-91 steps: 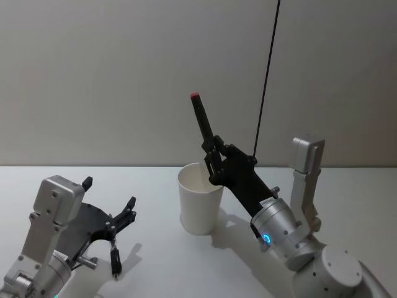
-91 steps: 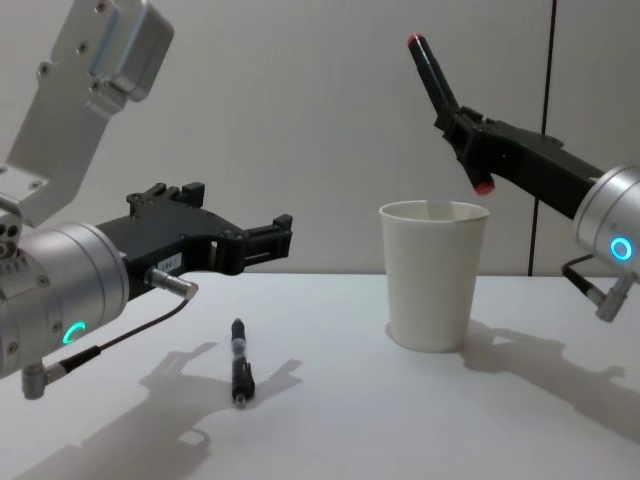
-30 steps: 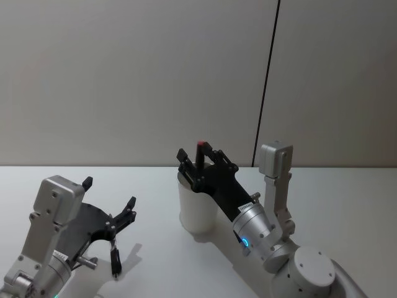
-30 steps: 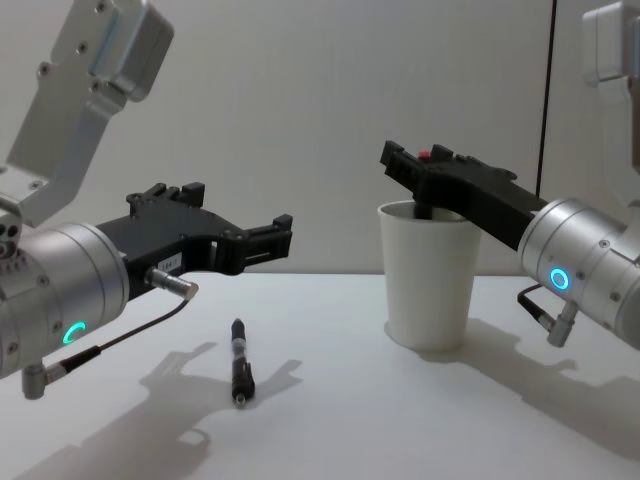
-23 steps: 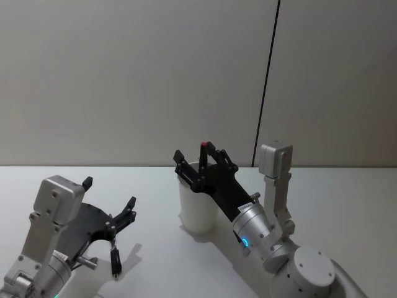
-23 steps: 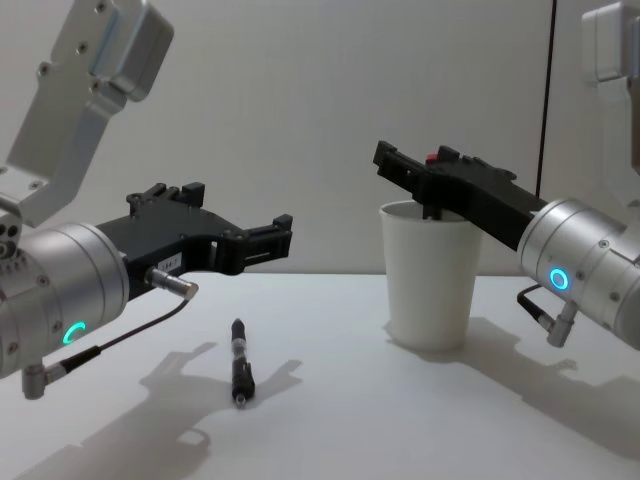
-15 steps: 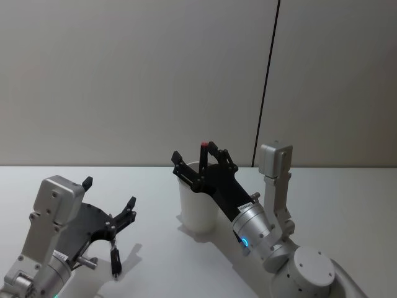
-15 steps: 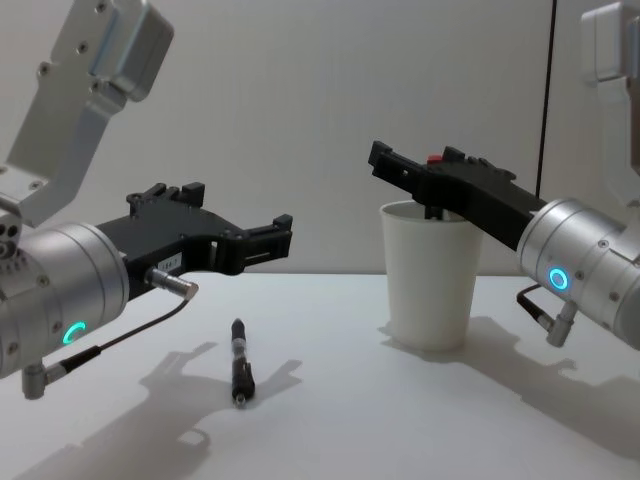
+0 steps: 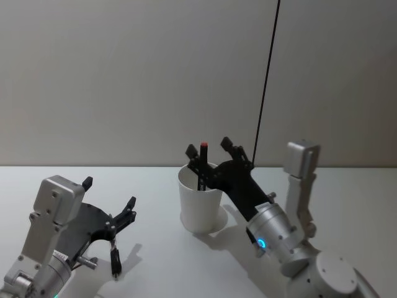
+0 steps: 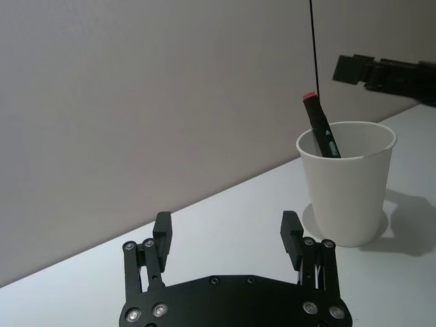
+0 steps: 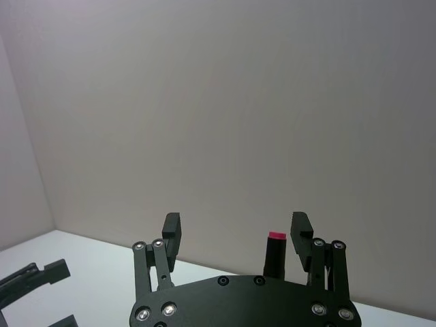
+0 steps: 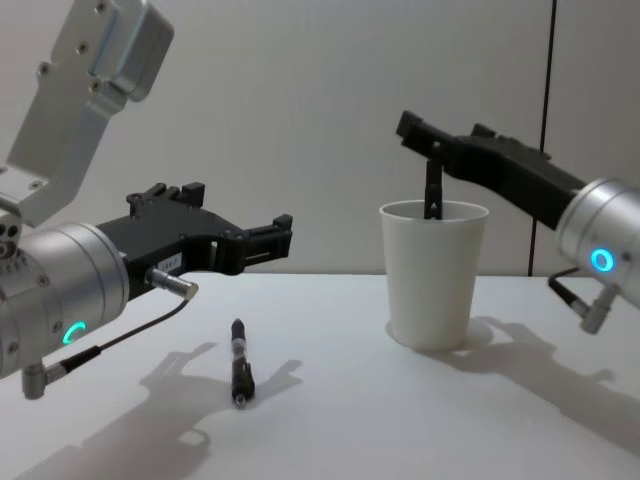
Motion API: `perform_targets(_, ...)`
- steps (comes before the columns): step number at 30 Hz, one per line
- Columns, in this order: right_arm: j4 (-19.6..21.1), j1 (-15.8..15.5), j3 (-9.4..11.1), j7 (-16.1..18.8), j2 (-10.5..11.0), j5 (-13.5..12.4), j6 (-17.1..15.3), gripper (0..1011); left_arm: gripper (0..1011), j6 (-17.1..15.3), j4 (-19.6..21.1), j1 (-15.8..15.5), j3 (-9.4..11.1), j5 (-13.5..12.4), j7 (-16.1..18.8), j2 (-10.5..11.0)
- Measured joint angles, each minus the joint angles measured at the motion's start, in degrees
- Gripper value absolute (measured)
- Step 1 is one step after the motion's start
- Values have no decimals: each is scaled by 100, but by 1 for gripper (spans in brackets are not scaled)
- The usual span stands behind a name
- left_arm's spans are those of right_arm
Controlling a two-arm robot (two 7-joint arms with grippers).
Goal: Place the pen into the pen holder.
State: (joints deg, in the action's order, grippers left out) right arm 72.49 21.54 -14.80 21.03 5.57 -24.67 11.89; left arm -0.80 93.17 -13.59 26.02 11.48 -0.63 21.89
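Note:
The pen holder is a white paper cup [image 9: 199, 208] [image 12: 432, 280] [image 10: 346, 187] standing on the table. A black pen with a red cap [image 9: 203, 166] [image 12: 433, 190] [image 10: 320, 129] [image 11: 274, 251] stands in it, leaning on the rim. My right gripper [image 9: 211, 149] [image 12: 450, 135] [image 11: 236, 228] hovers open just above the rim, with the pen's red top between its spread fingers and untouched. Off to the left of the cup, my left gripper [image 9: 110, 195] [image 12: 235, 215] [image 10: 226, 228] hangs open and empty above the table.
A second black pen [image 9: 115, 259] [image 12: 240, 365] lies flat on the white table [image 9: 155, 261] below my left gripper. A grey wall with a thin black vertical line [image 9: 267, 81] stands behind.
My right gripper has let go of the pen, lifted and drawn back a little from the cup. The pen now stands alone in the cup. The left arm has not moved.

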Motion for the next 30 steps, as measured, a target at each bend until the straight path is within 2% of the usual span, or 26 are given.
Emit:
perform_targets(8, 598, -388, 171, -52, 151, -207, -118, 1001, 1003, 0, 0, 0, 0, 0, 0, 0)
perform_targets(17, 1048, -723, 331, -193, 285, -326, -146, 1001, 1003, 0, 0, 0, -1, 0, 0, 0)
perform_targets(24, 1102, -768, 326, -241, 319, -300, -189, 1001, 1004, 0, 0, 0, 0, 0, 0, 0)
perform_targets(30, 1357, -977, 306, -451, 470, -137, -357, 1001, 1003, 0, 0, 0, 0, 0, 0, 0)
